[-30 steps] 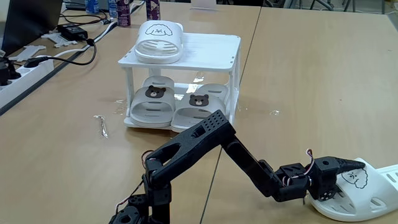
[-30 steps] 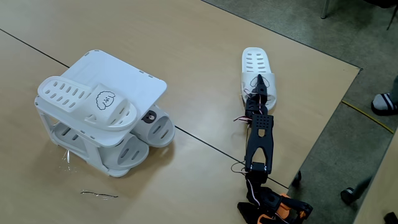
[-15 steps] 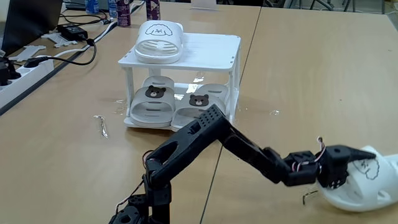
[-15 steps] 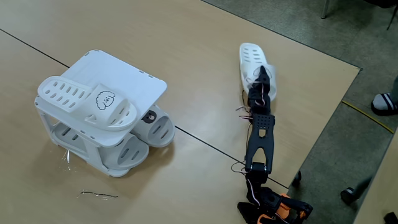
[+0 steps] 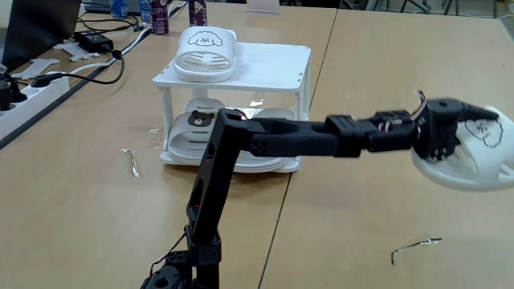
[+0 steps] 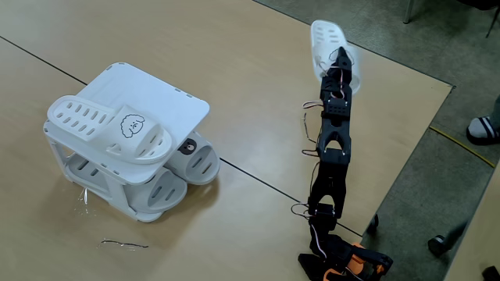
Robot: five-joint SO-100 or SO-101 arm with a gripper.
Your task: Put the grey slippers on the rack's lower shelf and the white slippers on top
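gripper (image 5: pixel 474 127) | clamps white slipper (image 5: pixel 470 156) | lifted off table (image 5: pixel 361 72) since earlier

A wooden counter (image 5: pixel 385 96) carries everything. At its far left edge lie a white power strip (image 5: pixel 32 90) and black cables (image 5: pixel 104 68); bottles (image 5: pixel 159 12) stand at the back. A bent wire piece (image 5: pixel 414 245) lies near the front right, another (image 5: pixel 131 160) at left.

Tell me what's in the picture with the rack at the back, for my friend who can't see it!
A black robot arm stretches right, its gripper holding a white slipper with a dog face above the wooden table. Behind it a white rack has another white slipper on top and two grey slippers underneath.
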